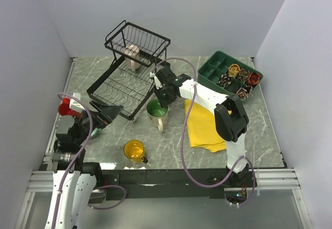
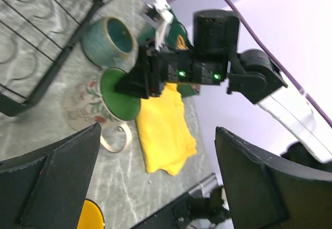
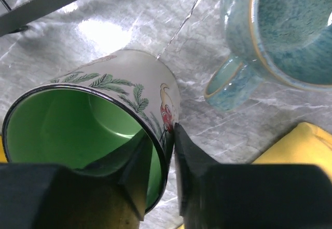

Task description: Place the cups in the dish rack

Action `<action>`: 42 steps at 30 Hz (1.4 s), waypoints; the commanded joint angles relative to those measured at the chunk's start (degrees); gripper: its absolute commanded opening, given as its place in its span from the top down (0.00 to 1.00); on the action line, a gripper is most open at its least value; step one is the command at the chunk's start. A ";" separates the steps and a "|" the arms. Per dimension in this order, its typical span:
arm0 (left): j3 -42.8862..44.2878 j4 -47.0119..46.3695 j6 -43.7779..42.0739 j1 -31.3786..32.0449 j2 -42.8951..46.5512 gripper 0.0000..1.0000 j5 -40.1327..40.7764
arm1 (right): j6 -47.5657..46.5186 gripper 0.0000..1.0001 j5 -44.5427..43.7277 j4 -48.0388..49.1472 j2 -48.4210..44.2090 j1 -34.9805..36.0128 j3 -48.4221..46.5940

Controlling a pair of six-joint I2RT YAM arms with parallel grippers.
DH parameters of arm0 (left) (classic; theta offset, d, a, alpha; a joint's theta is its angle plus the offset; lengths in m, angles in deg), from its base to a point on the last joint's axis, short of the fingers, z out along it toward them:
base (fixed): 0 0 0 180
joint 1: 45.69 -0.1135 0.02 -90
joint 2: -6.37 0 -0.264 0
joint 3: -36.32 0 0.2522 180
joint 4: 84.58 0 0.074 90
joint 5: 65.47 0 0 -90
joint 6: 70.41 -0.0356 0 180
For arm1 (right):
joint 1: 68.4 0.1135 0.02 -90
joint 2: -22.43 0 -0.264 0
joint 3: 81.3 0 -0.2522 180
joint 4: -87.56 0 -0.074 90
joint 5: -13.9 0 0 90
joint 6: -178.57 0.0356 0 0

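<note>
You have a yellow cloth lying rumpled on the grey marbled tabletop, right of centre, with its near corner close to the front edge. At the far right corner sits a green compartmented tray. Its right-hand compartments hold small round items in tan, orange-red and dark tones, too small to identify. White walls enclose three sides.

No legible text, label, brand name or number anywhere in the three views; on the cream mug only a printed pattern of green leaves and a bird, without lettering
</note>
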 commanded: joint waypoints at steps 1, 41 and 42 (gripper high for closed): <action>-1.02 -5.57 4.21 0.08 0.62 0.04 -5.10 | -0.39 0.66 1.93 -0.11 0.53 0.95 0.39; 5.12 -62.49 29.52 30.56 -31.01 0.01 -7.92 | 12.78 1.00 42.50 34.58 -45.34 -24.45 13.37; 5.83 -63.48 29.17 31.71 -33.55 0.01 -7.57 | 14.62 1.00 43.58 38.95 -46.04 -24.63 14.26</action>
